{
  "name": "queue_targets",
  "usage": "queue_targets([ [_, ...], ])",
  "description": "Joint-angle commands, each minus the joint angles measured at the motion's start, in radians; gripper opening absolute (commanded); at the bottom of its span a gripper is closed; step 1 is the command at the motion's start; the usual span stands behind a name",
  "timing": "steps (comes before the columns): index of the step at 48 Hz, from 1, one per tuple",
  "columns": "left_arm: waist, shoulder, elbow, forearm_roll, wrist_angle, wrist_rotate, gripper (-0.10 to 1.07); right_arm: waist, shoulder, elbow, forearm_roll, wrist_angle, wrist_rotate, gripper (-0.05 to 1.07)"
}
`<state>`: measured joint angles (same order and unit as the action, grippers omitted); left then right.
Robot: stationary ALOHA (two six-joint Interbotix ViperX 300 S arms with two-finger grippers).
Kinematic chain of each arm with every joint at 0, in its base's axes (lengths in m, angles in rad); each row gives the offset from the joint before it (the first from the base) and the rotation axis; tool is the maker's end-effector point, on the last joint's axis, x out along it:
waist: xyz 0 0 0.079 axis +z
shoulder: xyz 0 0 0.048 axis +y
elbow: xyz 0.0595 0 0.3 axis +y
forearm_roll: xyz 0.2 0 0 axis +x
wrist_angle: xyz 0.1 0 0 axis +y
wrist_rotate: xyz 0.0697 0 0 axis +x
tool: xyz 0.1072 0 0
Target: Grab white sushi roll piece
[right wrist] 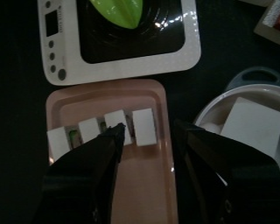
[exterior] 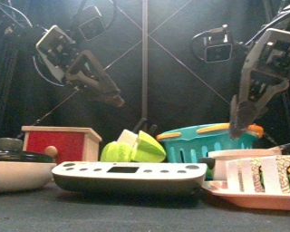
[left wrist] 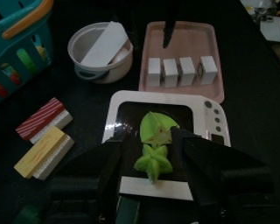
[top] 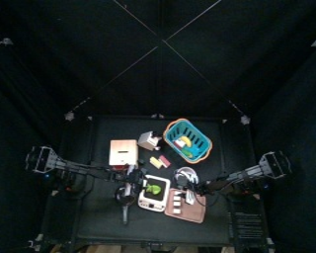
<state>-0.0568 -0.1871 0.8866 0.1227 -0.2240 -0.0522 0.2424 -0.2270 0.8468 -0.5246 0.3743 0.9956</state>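
On your table (top: 102, 212) the largest thing is the teal basket (top: 190, 139), at the far right part, with small yellow and green things inside. Next comes the pink tray (right wrist: 108, 149) at the near right, and beside it the white toy cooktop with a green item (left wrist: 154, 149) on its dark inner part. A white bowl (left wrist: 101, 50) stands just beside the far end of the pink tray, and a flat white piece leans in it.

The white sushi roll pieces (right wrist: 115, 127) are small and stand in one row on the pink tray; from the wrist views they look more like blocks than discs, so I am not sure of their shape.

Your right gripper (right wrist: 149, 136) hangs directly over the pink tray, jaws spread moderately wide and empty, with the row of pieces just beyond the tips. The arm points steeply down in the front view.

Your left gripper (left wrist: 154, 144) is above the white toy cooktop, jaws apart, holding nothing; the green item shows between them.
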Motion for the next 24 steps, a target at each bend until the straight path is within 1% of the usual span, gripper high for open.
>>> queue_targets([
  [1,0.005,-0.015,0.002,0.003,-0.034,0.002,0.82,0.008,0.006,-0.041,-0.008,0.037,-0.002,0.84],
  [12,0.008,-0.071,0.044,0.002,-0.072,0.0,0.82,0.012,0.075,-0.083,-0.011,0.049,-0.002,0.84],
  [24,0.012,-0.127,0.109,-0.011,-0.137,-0.002,0.82,0.014,0.112,-0.097,-0.008,0.058,0.0,0.84],
])
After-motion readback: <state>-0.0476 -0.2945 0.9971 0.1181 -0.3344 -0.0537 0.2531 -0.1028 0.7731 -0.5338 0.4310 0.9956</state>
